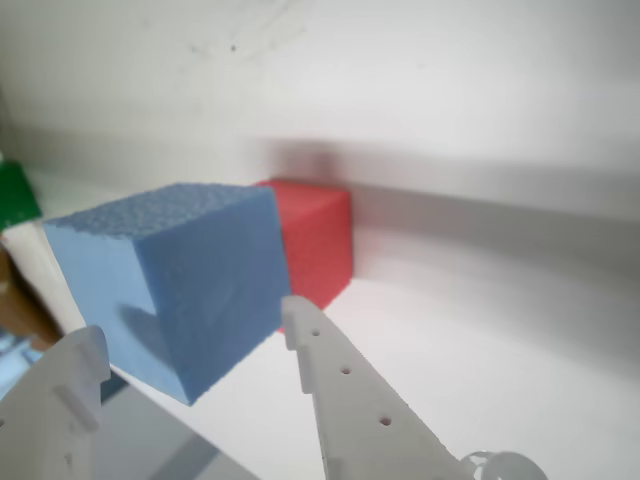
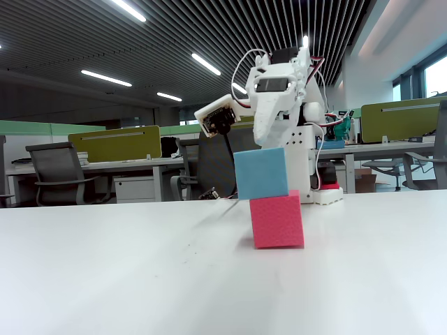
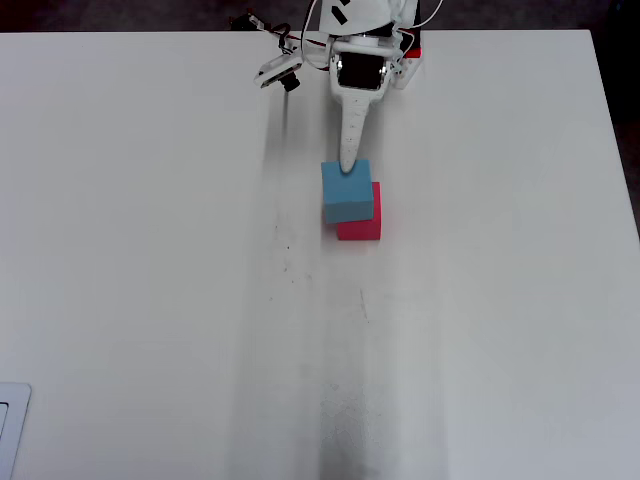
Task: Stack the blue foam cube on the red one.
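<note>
The blue foam cube (image 2: 260, 173) rests on the red foam cube (image 2: 277, 221), offset to the left in the fixed view so it overhangs. From overhead the blue cube (image 3: 346, 191) covers most of the red cube (image 3: 362, 228). My white gripper (image 2: 268, 139) is closed on the blue cube. In the wrist view the blue cube (image 1: 180, 280) is held between my fingertips (image 1: 300, 318), with the red cube (image 1: 315, 240) behind it.
The white table (image 3: 150, 250) stretches wide around the stack. The arm's base (image 2: 318, 188) stands right behind the cubes. A white object (image 3: 10, 425) lies at the overhead view's bottom left corner. Office desks and chairs stand far behind.
</note>
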